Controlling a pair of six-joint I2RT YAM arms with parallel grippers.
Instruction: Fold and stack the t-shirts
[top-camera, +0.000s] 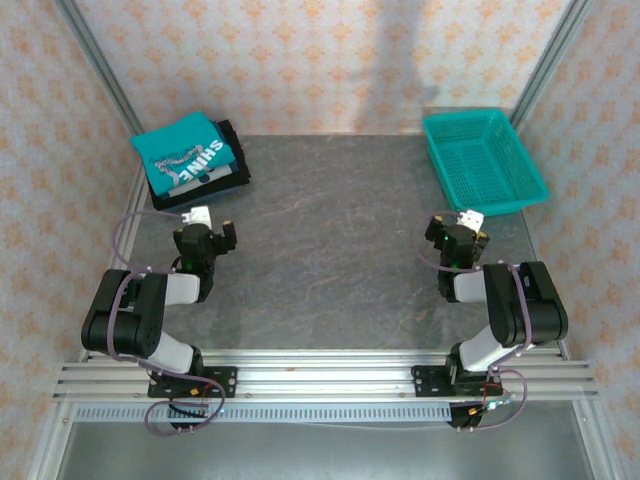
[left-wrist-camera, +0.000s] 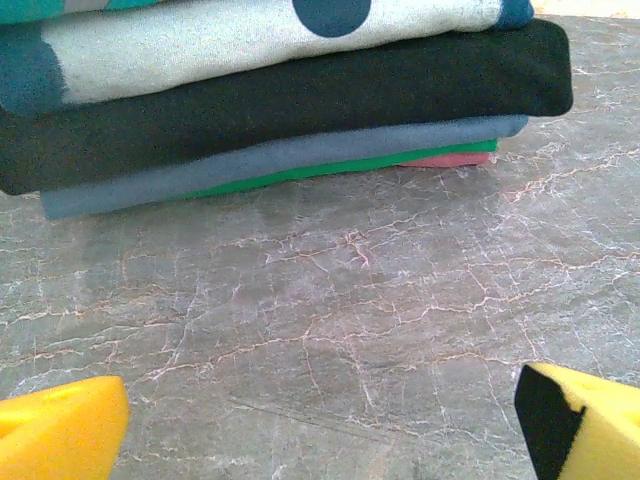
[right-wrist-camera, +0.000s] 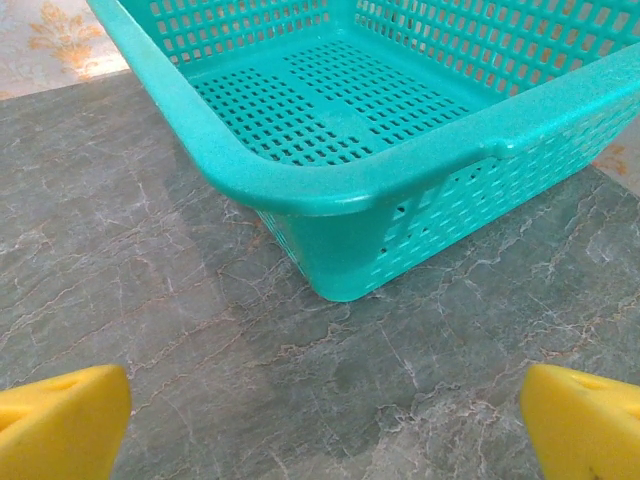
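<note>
A stack of folded t-shirts (top-camera: 192, 158) lies at the table's far left, a teal one with white "SHINE" lettering on top and black ones under it. In the left wrist view the stack (left-wrist-camera: 280, 95) shows its folded edges: pale with navy dots, black, blue-grey, green and pink at the bottom. My left gripper (top-camera: 208, 232) hovers just in front of the stack, open, with bare table between its yellow fingertips (left-wrist-camera: 60, 430). My right gripper (top-camera: 462, 232) stands open near the basket, yellow fingertips (right-wrist-camera: 585, 420) wide apart and holding nothing.
A rigid teal mesh basket (top-camera: 484, 160) stands empty at the far right; its near corner (right-wrist-camera: 340, 270) is close ahead of my right gripper. The grey marble table (top-camera: 330, 250) stretches between the two arms. Patterned walls close the sides and back.
</note>
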